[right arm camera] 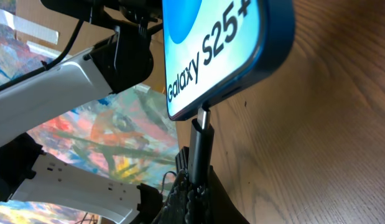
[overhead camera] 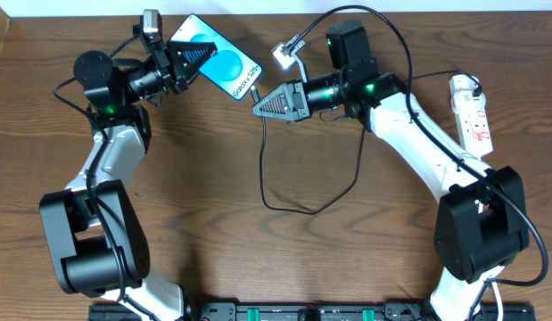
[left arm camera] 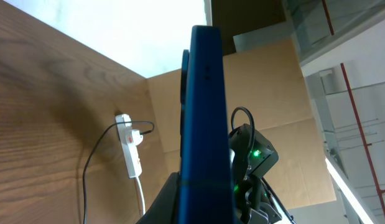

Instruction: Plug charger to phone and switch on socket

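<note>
My left gripper (overhead camera: 188, 61) is shut on the phone (overhead camera: 217, 59), a light blue screen reading "Galaxy S25", held at the table's back middle. In the left wrist view the phone (left arm camera: 204, 112) shows edge-on between the fingers. My right gripper (overhead camera: 265, 103) is shut on the charger's connector end (right arm camera: 199, 155); its metal tip is close to the phone's (right arm camera: 223, 43) bottom edge, beside the port. The black cable (overhead camera: 293, 203) loops over the table. The white socket strip (overhead camera: 470, 111) lies at the far right with a plug in it; it also shows in the left wrist view (left arm camera: 130, 146).
A small grey and white device (overhead camera: 288, 49) sits on the right arm near the back middle. Cardboard panels (left arm camera: 273, 93) stand beyond the table in the left wrist view. The arm bases stand at the front corners.
</note>
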`<state>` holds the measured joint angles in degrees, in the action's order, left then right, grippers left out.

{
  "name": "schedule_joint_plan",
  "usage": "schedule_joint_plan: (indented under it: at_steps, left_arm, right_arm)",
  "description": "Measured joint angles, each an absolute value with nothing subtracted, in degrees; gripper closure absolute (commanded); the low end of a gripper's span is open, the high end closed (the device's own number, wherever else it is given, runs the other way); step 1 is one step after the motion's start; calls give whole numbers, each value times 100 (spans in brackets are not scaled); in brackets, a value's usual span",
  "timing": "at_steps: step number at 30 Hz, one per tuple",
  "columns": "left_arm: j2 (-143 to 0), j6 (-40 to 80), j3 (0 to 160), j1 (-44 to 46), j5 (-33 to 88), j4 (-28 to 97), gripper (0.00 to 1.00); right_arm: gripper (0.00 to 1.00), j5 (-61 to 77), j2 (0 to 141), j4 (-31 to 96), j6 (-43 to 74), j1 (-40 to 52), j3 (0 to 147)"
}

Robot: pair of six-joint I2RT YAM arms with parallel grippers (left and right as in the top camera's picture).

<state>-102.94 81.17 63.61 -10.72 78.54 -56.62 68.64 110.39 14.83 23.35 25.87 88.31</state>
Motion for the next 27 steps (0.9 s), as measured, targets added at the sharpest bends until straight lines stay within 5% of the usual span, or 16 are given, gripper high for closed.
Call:
schedule_joint_plan:
  at_steps: [24,27]
  left_arm:
    - [-10294,8114,6361,-1079,8580,-5662,93]
    - [-10294,8114,6361,-1079,8680,-5660,93]
  right_arm:
    - [99,5837,11039,2644,2137,1933,8833]
    - [87,5413,11039,2613,2137,1931,8833]
